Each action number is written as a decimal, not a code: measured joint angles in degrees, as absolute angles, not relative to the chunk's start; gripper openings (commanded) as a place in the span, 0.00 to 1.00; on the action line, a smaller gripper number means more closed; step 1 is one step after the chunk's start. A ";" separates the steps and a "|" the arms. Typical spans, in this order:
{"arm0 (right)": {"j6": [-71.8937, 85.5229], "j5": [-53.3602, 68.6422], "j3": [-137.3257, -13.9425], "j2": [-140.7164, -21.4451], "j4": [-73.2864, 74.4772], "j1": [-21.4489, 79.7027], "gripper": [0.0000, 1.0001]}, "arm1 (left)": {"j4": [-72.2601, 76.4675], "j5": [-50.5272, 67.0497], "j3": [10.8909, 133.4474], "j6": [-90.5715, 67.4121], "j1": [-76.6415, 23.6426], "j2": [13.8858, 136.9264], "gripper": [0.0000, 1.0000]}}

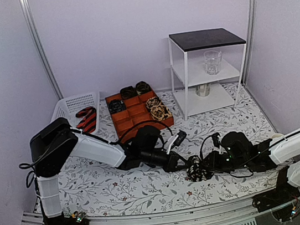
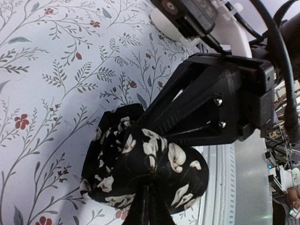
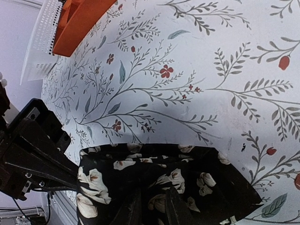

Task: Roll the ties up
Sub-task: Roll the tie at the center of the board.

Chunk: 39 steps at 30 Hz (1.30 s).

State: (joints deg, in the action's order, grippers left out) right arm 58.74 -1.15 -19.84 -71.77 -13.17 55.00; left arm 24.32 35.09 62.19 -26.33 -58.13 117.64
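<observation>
Black floral tie [image 1: 198, 172], coiled at lower centre, is pinched by left gripper [image 2: 146, 197] and right gripper [image 3: 153, 194], likely keeping the roll tight.

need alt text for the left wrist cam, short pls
A rolled tie, black with pale flowers, is held over a floral-print tablecloth, pinched at the bottom of the frame by the left end effector. The black right end effector reaches in from the upper right, its fingers converging on the same roll.
</observation>
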 measured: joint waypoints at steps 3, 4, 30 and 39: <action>59.35 -0.54 -19.86 -71.77 -13.45 54.98 0.19 | 23.68 34.39 62.19 -25.87 -58.13 117.36 0.00; 59.53 -0.23 -19.86 -71.77 -13.61 54.98 0.19 | 23.18 34.09 62.19 -25.71 -58.13 117.08 0.00; 62.15 -6.00 -15.94 -57.41 -3.46 55.05 0.39 | 21.65 34.74 65.98 -25.08 -60.53 117.21 0.00; 60.64 -6.17 -15.81 -46.59 0.82 55.05 0.60 | 20.67 35.11 69.10 -24.99 -60.86 119.31 0.00</action>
